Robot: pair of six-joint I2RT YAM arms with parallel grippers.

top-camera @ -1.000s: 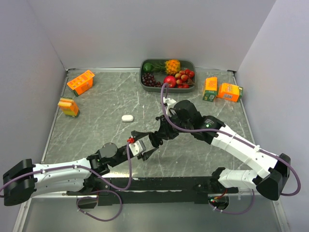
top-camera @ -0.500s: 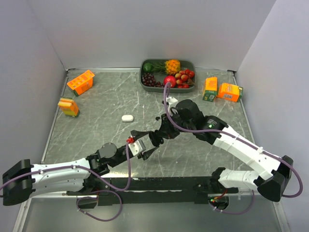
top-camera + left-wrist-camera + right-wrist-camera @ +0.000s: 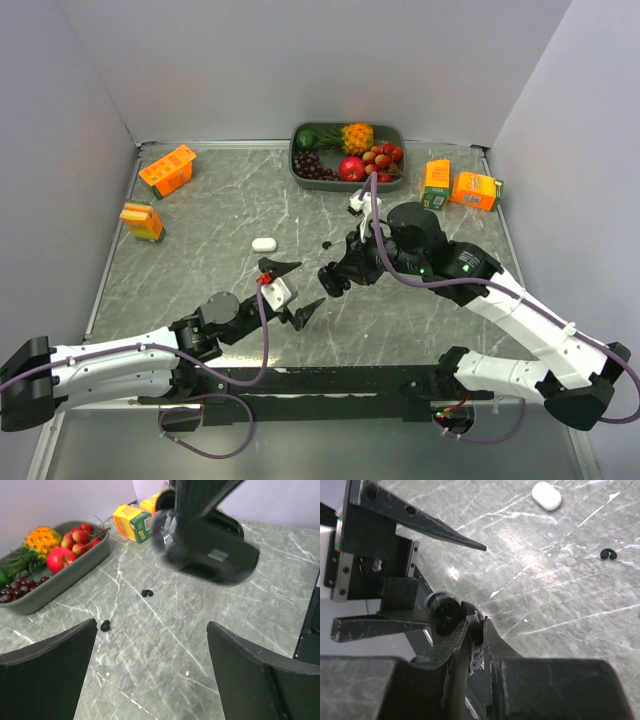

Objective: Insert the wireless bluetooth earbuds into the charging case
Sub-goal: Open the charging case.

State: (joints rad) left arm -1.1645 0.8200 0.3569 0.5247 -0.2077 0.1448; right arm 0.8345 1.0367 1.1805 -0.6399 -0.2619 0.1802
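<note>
Left pincer (image 3: 310, 283) now spread wide, earlier mostly open; right pincer (image 3: 327, 279) pinched on small dark piece (image 3: 476, 630). Far grey oblong tray (image 3: 60, 582) holds fruit (image 3: 60, 559).

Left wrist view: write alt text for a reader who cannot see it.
The left hand stands open over a grey marble table, with a black earbud and a second black earbud lying apart ahead. The blurred right arm looms beyond; a fruit tray and orange cartons sit behind.
</note>
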